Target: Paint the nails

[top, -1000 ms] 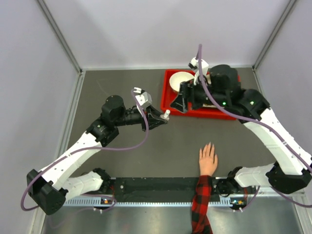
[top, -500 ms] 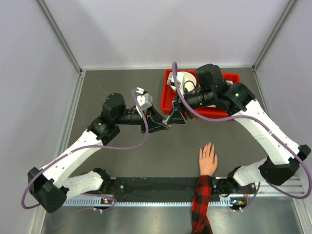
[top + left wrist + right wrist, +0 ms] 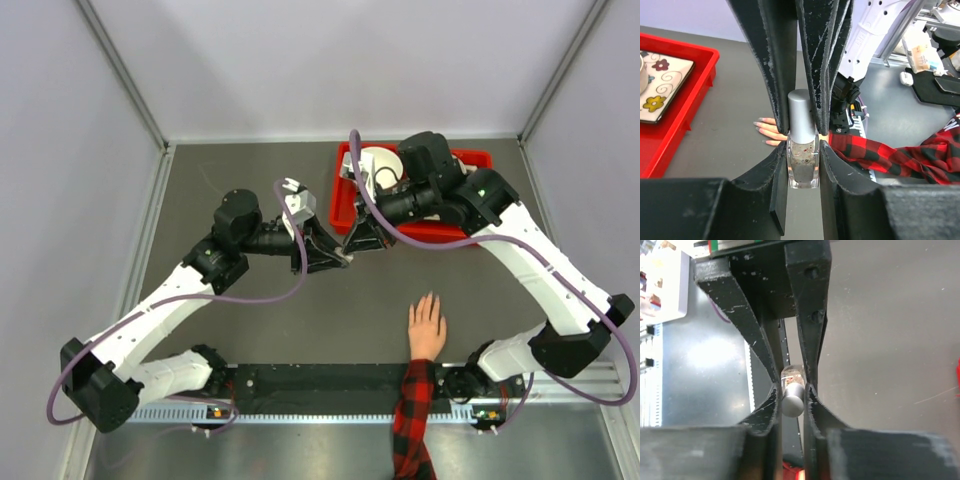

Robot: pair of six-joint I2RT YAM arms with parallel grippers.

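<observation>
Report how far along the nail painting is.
Done: the nail polish bottle is off the table, clamped in the left jaws. In hand: the right jaws are shut on its silver cap, which is not yet off. Left: draw the brush out and paint the nails of the hand lying flat on the table.

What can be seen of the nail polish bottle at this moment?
The nail polish bottle is small, square-sided clear glass holding pale, speckled polish, topped by a silver cap. It hangs above the dark table between the arms. The left gripper pinches the glass body in its jaws; the right gripper has its jaws closed on the cap.
</observation>
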